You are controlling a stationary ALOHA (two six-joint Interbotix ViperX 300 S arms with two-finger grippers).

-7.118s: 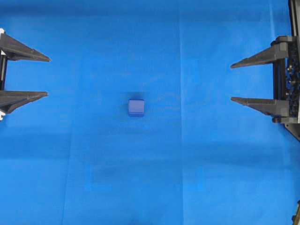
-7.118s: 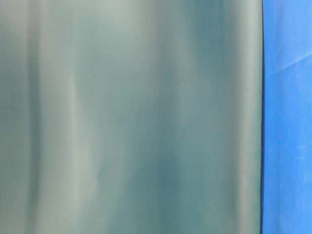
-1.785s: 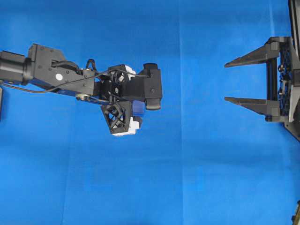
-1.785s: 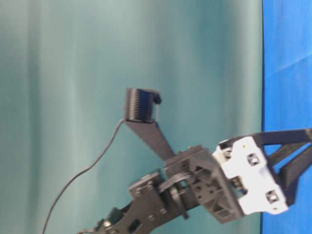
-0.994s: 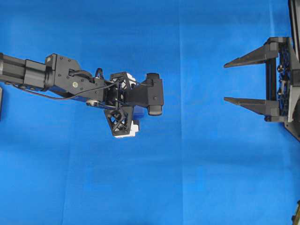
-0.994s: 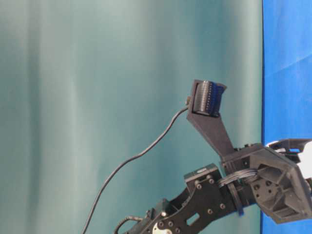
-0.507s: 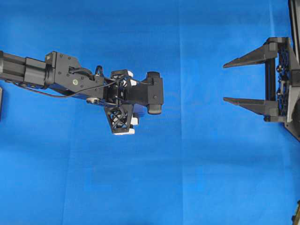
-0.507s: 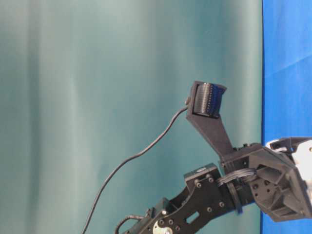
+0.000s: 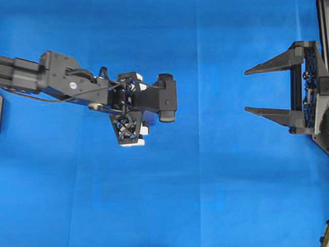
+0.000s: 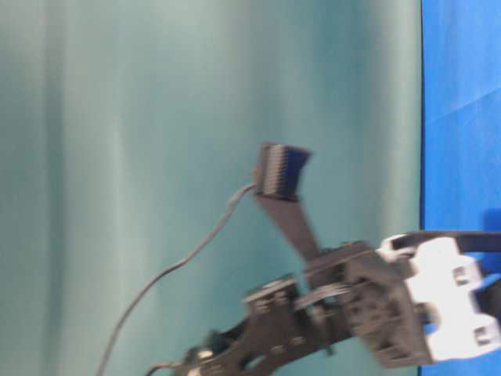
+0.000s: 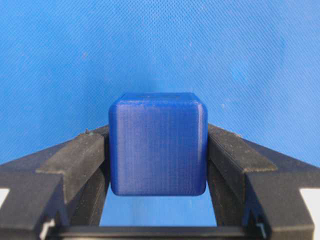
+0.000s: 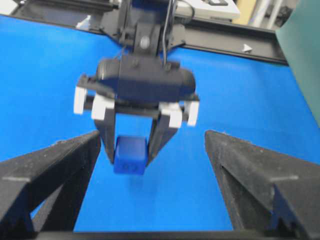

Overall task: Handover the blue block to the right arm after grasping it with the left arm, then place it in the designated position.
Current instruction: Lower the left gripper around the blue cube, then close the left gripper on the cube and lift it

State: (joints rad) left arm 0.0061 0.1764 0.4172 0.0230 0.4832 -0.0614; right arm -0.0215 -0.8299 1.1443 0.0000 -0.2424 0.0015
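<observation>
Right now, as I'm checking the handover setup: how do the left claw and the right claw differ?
The left claw is shut on the blue block; the right claw is open and holds nothing. The left claw has white corner pieces; the right claw looks all black. The left claw is out over the middle of the blue cloth; the right claw is at its edge. Both have long, pointed black fingers.

The white-cornered black left gripper pointed downward, clamped on a cube; the all-black right gripper gaped wide.
</observation>
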